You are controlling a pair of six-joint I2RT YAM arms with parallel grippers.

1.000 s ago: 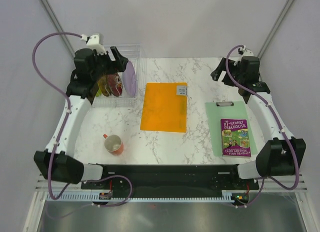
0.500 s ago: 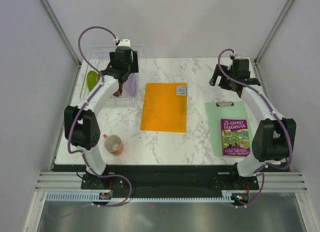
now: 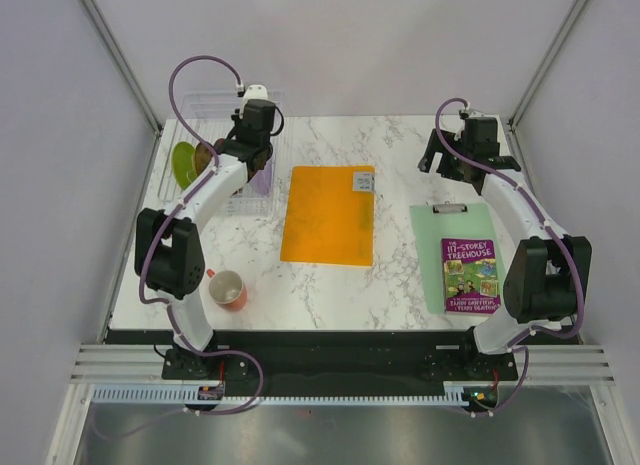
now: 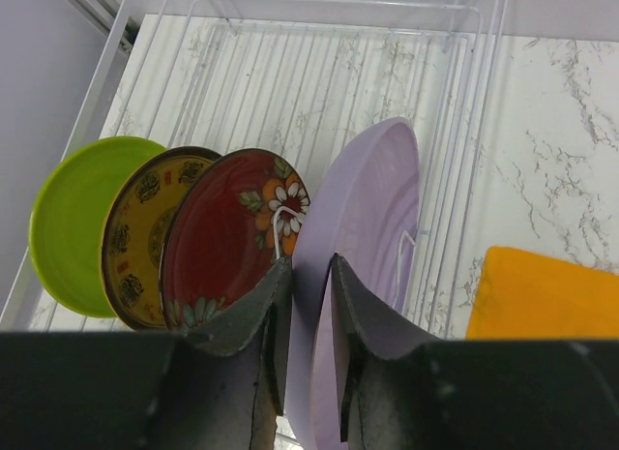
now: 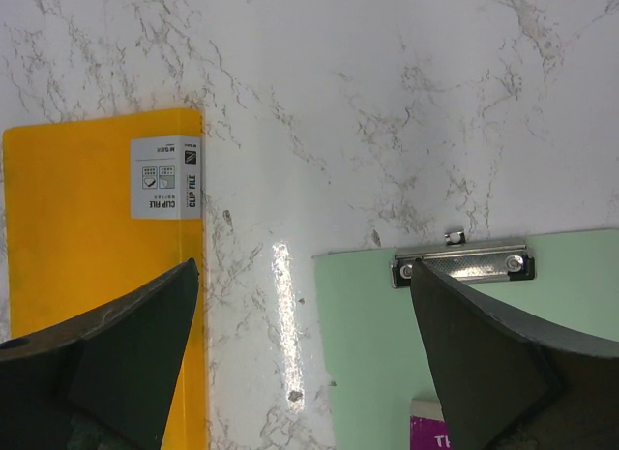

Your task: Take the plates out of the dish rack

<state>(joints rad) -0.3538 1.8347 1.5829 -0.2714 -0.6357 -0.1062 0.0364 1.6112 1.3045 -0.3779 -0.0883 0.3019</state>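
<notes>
Four plates stand on edge in the clear dish rack (image 4: 290, 0) at the table's far left: a lime green plate (image 4: 73, 218), a yellow patterned plate (image 4: 135, 237), a dark red flowered plate (image 4: 227, 237) and a large pale lavender plate (image 4: 372, 208). My left gripper (image 4: 309, 261) comes down from above, its jaws shut on the lavender plate's top rim, one finger on each face. From the top view the left gripper (image 3: 255, 150) covers most of that lavender plate (image 3: 262, 173). My right gripper (image 5: 305, 266) hangs wide open and empty over bare marble at the far right.
An orange folder (image 3: 328, 215) lies flat in the middle of the table, just right of the rack. A red mug (image 3: 228, 288) stands near the front left. A green clipboard (image 3: 440, 235) with a purple book (image 3: 470, 275) on it lies at the right.
The left arm reached out over the rack and its jaws closed in onto the lavender plate's rim. The right arm stretched out a second ago and has come down since.
</notes>
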